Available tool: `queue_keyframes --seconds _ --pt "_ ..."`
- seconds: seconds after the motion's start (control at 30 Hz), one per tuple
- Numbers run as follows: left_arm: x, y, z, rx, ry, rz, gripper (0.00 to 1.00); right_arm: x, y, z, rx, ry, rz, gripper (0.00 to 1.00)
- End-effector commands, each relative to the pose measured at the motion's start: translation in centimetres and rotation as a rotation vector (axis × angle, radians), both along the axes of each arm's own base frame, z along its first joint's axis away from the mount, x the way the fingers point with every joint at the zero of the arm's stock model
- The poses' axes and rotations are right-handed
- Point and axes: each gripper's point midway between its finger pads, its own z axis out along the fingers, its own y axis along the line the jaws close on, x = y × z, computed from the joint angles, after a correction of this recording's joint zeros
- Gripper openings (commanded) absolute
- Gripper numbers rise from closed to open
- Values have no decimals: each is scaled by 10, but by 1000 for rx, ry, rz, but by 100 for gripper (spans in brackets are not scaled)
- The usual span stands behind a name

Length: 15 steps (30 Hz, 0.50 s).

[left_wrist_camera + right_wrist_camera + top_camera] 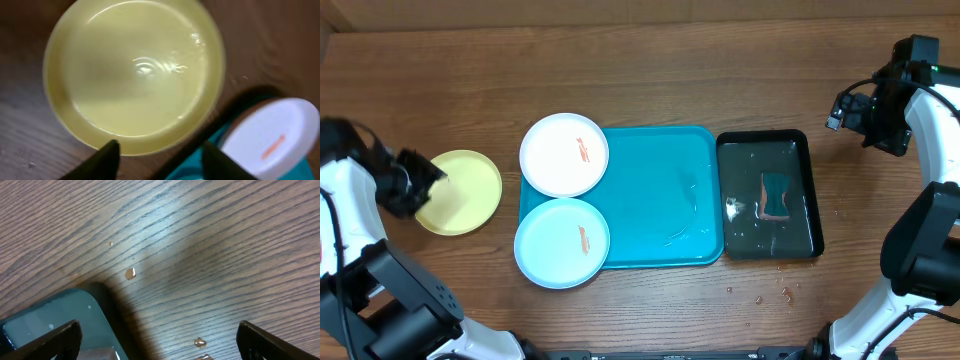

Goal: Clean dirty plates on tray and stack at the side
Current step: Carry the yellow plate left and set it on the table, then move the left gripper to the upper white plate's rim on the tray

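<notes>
Wooden table (640,60); turquoise tray (660,190) lies long axis left-right.

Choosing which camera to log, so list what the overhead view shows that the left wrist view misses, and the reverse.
Only overhead: the blue plate and the black tray holding a sponge. Only left wrist: glossy highlights across the yellow plate, seen past the open left claw. Both: the yellow plate on the table, the smeared white plate, the teal tray and the left claw.
</notes>
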Motion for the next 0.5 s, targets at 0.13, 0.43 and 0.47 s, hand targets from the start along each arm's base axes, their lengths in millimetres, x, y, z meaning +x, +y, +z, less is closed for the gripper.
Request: queue_keyframes --seconds 0.13,0.43,0.47 --pt "41 -69 24 43 -73 -270 4 3 -2 12 -6 -33 -6 100" --pt "63 -119 -16 250 57 -461 36 3 -2 12 -6 -33 -6 100" --pt "65 -121 -20 264 66 -469 34 3 -2 12 -6 -33 -6 100"
